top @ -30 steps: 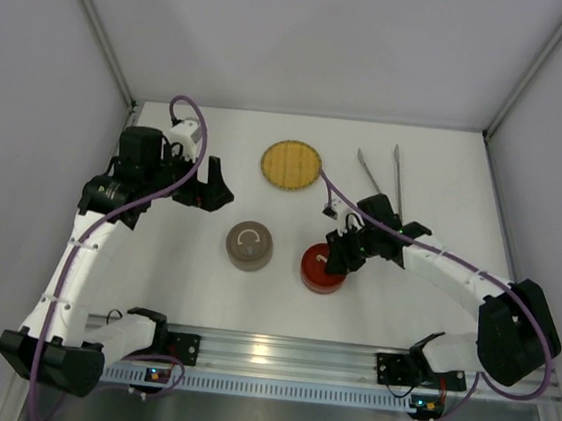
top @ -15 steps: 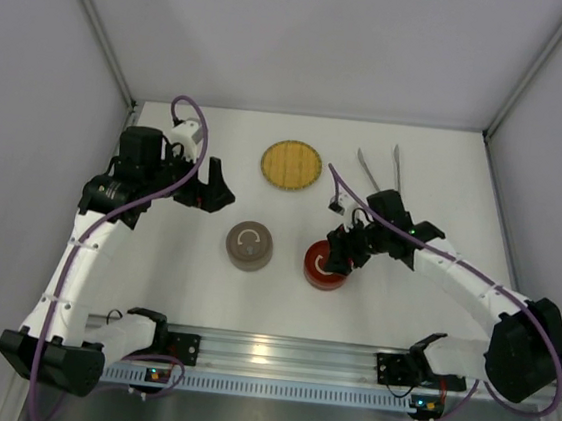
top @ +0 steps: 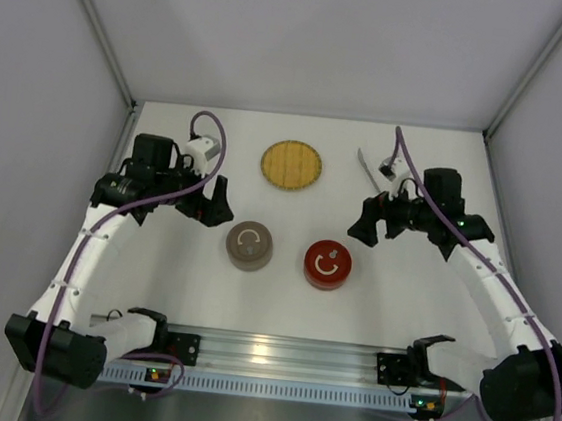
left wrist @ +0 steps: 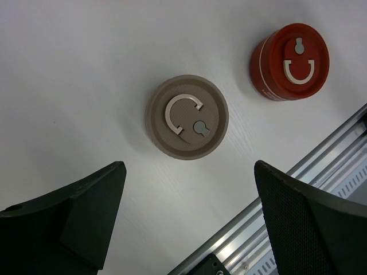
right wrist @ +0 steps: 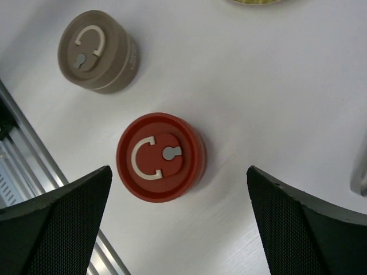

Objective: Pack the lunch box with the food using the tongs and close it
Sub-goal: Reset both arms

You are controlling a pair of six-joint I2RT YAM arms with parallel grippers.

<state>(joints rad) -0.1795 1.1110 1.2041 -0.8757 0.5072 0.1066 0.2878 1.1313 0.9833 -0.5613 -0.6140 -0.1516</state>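
Note:
The lunch box shows as two round lidded tins, a red one [top: 328,265] [right wrist: 160,156] [left wrist: 289,62] and a brown one [top: 249,245] [left wrist: 186,117] [right wrist: 94,50]. Both lids are on, each with a pale C-shaped handle. My right gripper [top: 368,223] [right wrist: 178,212] hangs open above and behind the red tin, holding nothing. My left gripper [top: 209,201] [left wrist: 189,200] is open and hovers behind the brown tin on its left. Only one silver tip of the tongs [top: 366,164] shows beyond the right wrist. No food is in view.
A round yellow woven plate [top: 291,164] lies at the back centre with nothing on it. The aluminium rail [top: 266,352] [left wrist: 309,172] runs along the near edge. Grey walls close in the table on the left, right and back.
My right gripper opened, let go of the red tin and pulled up and back to the right, leaving the tin lidded. My left gripper lowered slightly.

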